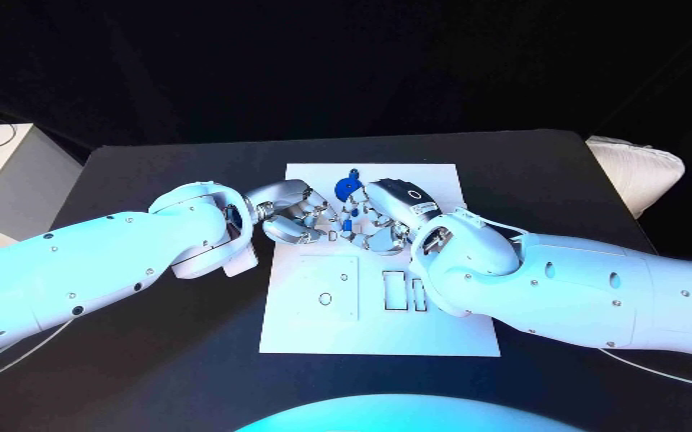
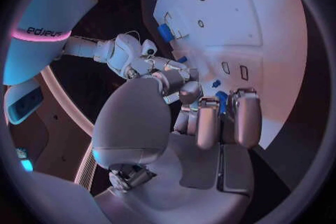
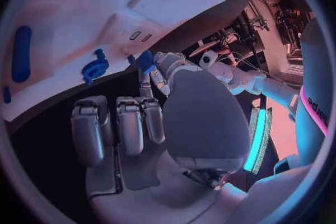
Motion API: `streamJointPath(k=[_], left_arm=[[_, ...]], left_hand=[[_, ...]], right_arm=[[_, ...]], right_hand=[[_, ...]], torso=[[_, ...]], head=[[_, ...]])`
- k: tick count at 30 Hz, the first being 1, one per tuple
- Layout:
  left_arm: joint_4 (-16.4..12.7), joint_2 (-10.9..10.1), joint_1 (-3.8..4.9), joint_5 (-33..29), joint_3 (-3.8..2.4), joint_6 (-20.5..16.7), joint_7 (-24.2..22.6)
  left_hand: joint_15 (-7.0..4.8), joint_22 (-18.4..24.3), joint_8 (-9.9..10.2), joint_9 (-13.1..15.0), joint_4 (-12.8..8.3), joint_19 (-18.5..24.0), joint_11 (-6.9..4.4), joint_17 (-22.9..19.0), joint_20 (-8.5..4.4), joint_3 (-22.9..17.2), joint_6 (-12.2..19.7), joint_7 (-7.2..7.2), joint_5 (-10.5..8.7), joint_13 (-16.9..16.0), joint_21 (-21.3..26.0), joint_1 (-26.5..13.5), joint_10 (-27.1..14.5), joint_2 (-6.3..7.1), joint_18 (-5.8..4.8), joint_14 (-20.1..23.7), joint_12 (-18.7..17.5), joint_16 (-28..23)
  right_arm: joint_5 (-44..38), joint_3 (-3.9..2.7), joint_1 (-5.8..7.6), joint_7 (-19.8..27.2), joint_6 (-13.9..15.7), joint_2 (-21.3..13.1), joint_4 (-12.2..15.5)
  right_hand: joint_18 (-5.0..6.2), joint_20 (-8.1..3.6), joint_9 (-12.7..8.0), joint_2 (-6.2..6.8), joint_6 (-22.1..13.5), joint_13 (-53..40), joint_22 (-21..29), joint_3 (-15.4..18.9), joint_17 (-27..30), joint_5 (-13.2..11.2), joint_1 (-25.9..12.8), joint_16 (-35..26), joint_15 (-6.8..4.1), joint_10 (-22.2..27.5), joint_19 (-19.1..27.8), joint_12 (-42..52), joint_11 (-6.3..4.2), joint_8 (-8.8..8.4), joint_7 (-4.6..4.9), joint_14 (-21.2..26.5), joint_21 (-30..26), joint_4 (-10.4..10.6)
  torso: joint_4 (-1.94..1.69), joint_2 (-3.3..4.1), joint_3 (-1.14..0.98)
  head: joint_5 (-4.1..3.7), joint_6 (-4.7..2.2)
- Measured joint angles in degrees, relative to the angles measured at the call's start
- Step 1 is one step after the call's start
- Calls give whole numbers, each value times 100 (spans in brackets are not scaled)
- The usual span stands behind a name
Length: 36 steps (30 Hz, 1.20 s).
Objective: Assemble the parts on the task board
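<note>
— Where do the parts sit relative to your hands?

— My left robot hand point(image 1: 296, 214) and right robot hand point(image 1: 387, 214) meet over the middle of the task board point(image 1: 433, 177). A blue round part point(image 1: 348, 188) lies on the board just beyond my fingers. Through my right wrist I see it as a ring-shaped piece point(image 3: 94, 68), with a long blue part point(image 3: 21, 54) further along the board.

— Any room to move?

— The board's near half, with its cut-outs point(image 1: 394, 289), is bare, and the black worktop point(image 1: 159, 167) lies open around the board.

— And what are you holding?

— My left fingers hold nothing. My right fingertips close on a small blue part point(image 3: 145, 60); the other fingers point(image 3: 129, 123) are curled inward.
</note>
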State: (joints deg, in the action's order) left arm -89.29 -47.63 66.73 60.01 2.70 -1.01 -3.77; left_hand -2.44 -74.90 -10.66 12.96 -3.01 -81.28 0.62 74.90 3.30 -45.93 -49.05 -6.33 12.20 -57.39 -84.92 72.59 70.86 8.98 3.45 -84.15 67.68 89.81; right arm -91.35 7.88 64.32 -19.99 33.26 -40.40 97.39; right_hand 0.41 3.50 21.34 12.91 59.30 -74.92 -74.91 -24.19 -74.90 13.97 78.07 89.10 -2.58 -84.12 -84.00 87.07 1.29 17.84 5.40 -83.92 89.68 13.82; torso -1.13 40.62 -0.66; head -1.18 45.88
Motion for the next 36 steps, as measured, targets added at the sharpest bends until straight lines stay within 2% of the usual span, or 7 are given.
streamJointPath(k=[19,28,32,36], left_arm=[[34,5,-2,1,1,17,11],[250,-107,-2,-14,-3,58,25],[268,-168,-2,-34,-6,59,29],[248,-228,0,-139,-12,22,18]], left_hand=[[0,-4,0,-9,0,0,0,0,0,0,0,0,0,1,0,0,0,0,0,0,0,0],[0,-4,1,-9,1,0,0,5,0,0,0,0,0,1,0,0,0,0,0,0,0,0],[0,-3,1,-9,1,0,0,4,0,0,-12,-12,0,31,0,0,0,0,0,0,0,0],[0,-3,0,-5,72,3,51,4,3,75,-45,-45,0,182,0,-139,-52,33,0,0,-95,0]], right_arm=[[-19,-2,1,8,-7,17,-67],[-40,-2,2,-16,-54,95,-212],[-72,-1,2,-47,-84,184,-321],[-121,4,2,-103,-117,291,-453]], right_hand=[[0,0,1,-15,2,1,1,-16,0,13,17,0,0,0,0,0,0,20,-4,0,0,-16],[0,0,1,-14,1,1,-4,-16,0,13,16,0,0,0,0,0,0,5,-4,0,0,-16],[0,0,1,-14,1,1,-3,-23,0,13,16,0,0,0,0,0,0,23,-5,0,0,-9],[0,0,1,-7,1,2,-3,-33,-4,13,22,0,0,0,0,0,0,28,-5,0,0,1]], torso=[[4,-5,-2],[4,-11,4],[4,-10,8],[-2,-5,15]], head=[[-4,-3],[-2,-19],[-5,-23],[-8,-23]])
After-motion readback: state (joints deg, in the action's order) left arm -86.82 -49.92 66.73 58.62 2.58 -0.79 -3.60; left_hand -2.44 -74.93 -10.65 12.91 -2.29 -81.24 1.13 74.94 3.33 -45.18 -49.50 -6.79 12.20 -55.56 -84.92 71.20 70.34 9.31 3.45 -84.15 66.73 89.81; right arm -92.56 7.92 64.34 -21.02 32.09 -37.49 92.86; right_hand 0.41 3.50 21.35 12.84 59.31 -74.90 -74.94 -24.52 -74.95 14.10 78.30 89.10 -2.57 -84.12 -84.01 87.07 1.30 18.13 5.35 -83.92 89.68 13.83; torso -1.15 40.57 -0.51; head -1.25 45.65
